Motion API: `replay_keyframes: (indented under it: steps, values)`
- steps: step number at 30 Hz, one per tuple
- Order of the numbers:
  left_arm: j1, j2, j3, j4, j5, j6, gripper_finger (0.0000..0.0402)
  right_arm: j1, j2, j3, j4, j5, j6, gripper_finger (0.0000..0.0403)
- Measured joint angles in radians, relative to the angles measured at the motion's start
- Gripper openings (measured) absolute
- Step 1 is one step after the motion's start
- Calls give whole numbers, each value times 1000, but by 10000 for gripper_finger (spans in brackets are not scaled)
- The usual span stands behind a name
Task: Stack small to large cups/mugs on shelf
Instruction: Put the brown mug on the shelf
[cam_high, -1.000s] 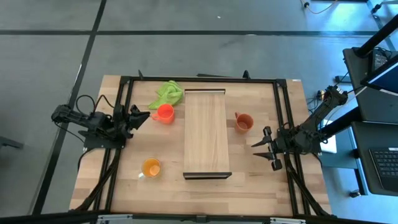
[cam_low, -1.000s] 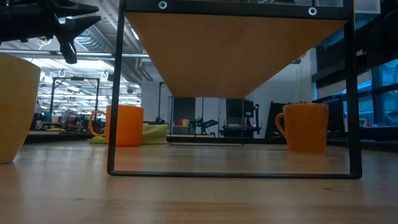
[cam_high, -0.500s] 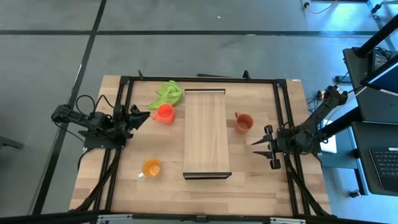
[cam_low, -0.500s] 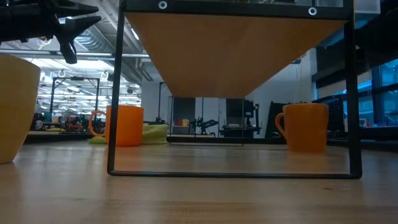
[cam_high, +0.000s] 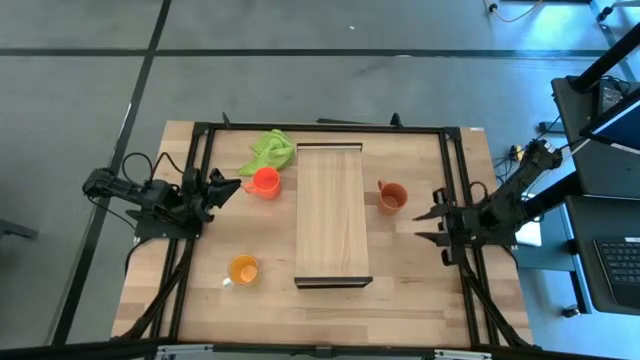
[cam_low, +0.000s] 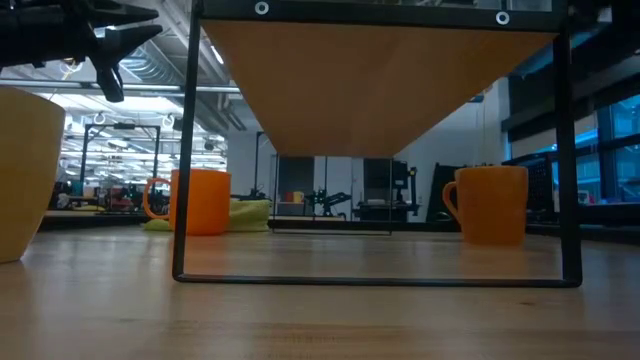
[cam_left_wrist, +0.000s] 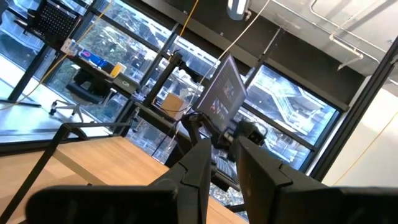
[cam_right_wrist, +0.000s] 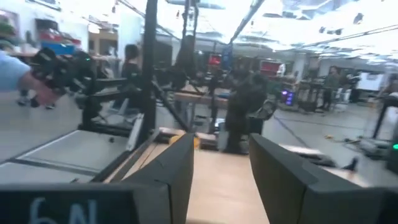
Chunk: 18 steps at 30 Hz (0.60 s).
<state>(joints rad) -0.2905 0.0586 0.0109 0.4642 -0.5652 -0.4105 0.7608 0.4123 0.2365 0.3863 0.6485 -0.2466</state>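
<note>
The red-orange mug (cam_high: 265, 181) (cam_low: 200, 201) stands on its base at the table's far left, beside the shelf (cam_high: 332, 215). On the shelf's right, the brownish-orange mug (cam_high: 391, 196) (cam_low: 490, 203) sits upright. The yellow-orange mug (cam_high: 243, 270) (cam_low: 25, 175) is upright near the front left. The shelf is a long light-wood board on dark end rails; nothing is on top. My left gripper (cam_high: 228, 185) (cam_left_wrist: 224, 155) hovers left of the red-orange mug, open by a narrow gap. My right gripper (cam_high: 425, 225) (cam_right_wrist: 221, 162) is open, right of the brownish-orange mug and nearer the front.
A lime-green cloth (cam_high: 270, 150) (cam_low: 250, 212) lies crumpled behind the red-orange mug at the far edge. A dark metal frame (cam_high: 455, 170) borders the tabletop. Bare wood shows in front of the shelf and between it and each mug.
My right gripper has shifted a little toward the table's far edge, closer to the brownish-orange mug, and has turned about its wrist. The mugs, the shelf and my left arm have kept still.
</note>
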Motion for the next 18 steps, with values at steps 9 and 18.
replay_keyframes:
  steps: [9, 18]
  values:
    - [0, 1, 156, -168, 23, 149, 60, -114, 210, 407, -333, 132, -217, 156]
    - [0, 174, 602, -974, 108, 161, 24, -307, 459, 693, -517, 277, -32, 156]
